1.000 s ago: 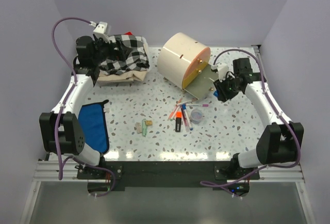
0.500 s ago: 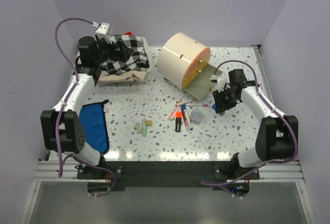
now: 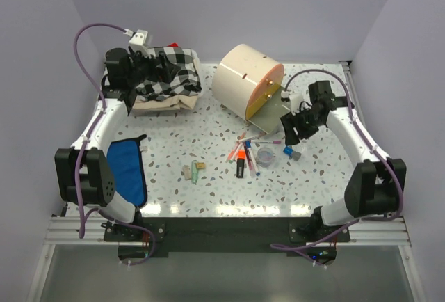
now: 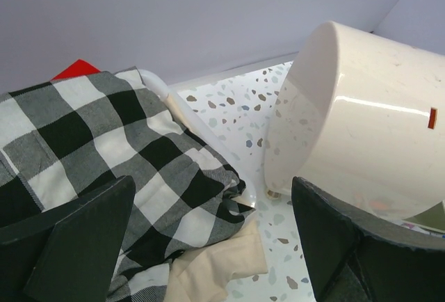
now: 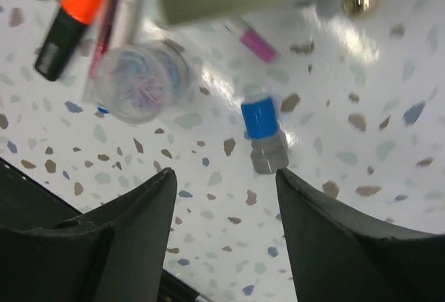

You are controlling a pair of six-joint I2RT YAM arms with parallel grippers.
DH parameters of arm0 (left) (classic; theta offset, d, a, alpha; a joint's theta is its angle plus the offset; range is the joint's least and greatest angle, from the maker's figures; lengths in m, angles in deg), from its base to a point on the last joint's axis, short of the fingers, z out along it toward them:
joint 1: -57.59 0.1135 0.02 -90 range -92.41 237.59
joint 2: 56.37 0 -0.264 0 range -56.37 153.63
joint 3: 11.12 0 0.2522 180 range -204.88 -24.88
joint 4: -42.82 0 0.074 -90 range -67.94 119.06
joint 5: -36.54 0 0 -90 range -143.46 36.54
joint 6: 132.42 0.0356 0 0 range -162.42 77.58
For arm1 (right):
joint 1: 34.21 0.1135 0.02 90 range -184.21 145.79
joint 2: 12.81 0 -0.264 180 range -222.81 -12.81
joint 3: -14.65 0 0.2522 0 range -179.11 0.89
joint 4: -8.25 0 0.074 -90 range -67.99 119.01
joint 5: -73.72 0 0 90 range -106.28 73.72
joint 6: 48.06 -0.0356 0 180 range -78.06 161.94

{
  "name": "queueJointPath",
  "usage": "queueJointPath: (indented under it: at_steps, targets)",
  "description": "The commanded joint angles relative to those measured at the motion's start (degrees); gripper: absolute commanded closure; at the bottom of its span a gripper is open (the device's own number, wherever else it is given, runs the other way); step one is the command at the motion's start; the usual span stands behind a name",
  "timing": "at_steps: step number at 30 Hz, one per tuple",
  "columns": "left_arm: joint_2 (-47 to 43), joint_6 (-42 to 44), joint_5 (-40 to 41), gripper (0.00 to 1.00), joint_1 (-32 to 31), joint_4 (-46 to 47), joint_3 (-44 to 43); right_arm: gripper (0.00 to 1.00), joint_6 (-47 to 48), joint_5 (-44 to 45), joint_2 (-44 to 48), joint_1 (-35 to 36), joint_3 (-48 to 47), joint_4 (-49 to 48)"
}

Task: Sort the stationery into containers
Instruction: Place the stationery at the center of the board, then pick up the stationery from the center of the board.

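Table [image 3: 174, 135]: white terrazzo top with grey and brown flecks, glossy (the light glares off it in the right wrist view). Walls [image 3: 229, 10]: plain pale lilac, closing in the far, left and right edges.

Cream cabinet [image 3: 243, 79] sits near the middle of the far edge, orange front turned toward the right edge, one drawer [image 3: 270, 110] pulled out. Checked cloth pile [image 3: 167, 72] fills the far left corner. A blue cloth [image 3: 128, 170] lies by the near left corner.

Stationery: pens [image 3: 249, 150] and orange highlighter [image 3: 240, 161] are bunched mid-table, just on the near side of the drawer. Clear pot [image 3: 265, 155] sits right beside the bunch. A small blue-and-grey piece [image 5: 263, 133] lies just past the pot, toward the right edge. Two erasers [image 3: 191, 172] lie apart from the bunch, toward the left edge.

Left gripper [image 4: 212, 184]: fingers spread wide, empty, above the checked cloth pile. Right gripper [image 5: 224, 177]: fingers wide apart, nothing between them, above the blue-and-grey piece without touching it.
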Motion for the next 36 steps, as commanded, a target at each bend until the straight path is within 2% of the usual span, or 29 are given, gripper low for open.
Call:
queueJointPath:
  at_steps: [1,3,5,8,10,14,16,21,25,29,36]
  targets:
    - [-0.68,1.53,-0.45,0.00,0.09,-0.91,-7.15,0.37,23.41,-6.48,8.23,12.98,-8.28,10.03]
    - [-0.50,2.23,-0.45,0.00,0.44,-2.15,-8.83,0.36,27.95,-4.89,7.28,19.03,-8.89,8.30]
    - [-0.94,3.64,0.16,0.00,0.79,-3.91,-10.06,0.36,31.91,-4.27,4.48,22.13,-10.64,5.13]
    - [-1.91,3.56,3.76,0.00,1.67,-5.93,-9.54,0.39,38.24,-2.52,-4.57,29.85,-16.00,3.63]
    - [-2.34,2.51,5.87,0.00,4.04,-8.48,-8.75,0.41,42.53,-1.98,-10.55,32.15,-19.26,0.65]
    - [-4.63,0.57,7.90,0.00,5.89,-6.90,-5.15,0.40,45.72,-3.21,-20.31,36.81,-25.93,-2.26]
    - [-6.20,-0.05,8.42,0.00,6.15,-2.78,-3.04,0.40,45.47,-6.62,-24.26,37.61,-28.75,-3.75]
    - [-8.23,-0.93,9.04,0.00,6.33,-1.28,-1.19,0.37,42.04,-12.43,-26.56,39.54,-25.07,-14.36]
    - [-9.47,-1.10,9.57,0.00,6.59,-1.45,-0.40,0.37,40.98,-14.46,-28.32,40.86,-24.71,-15.18]
    - [-9.82,-1.89,9.39,0.00,7.03,-1.63,-0.22,0.39,38.27,-15.16,-29.55,42.01,-23.50,-16.84]
    - [-9.91,-1.37,10.54,0.00,7.12,-2.94,-0.58,0.41,26.76,-12.62,-27.79,44.47,-14.70,-29.75]
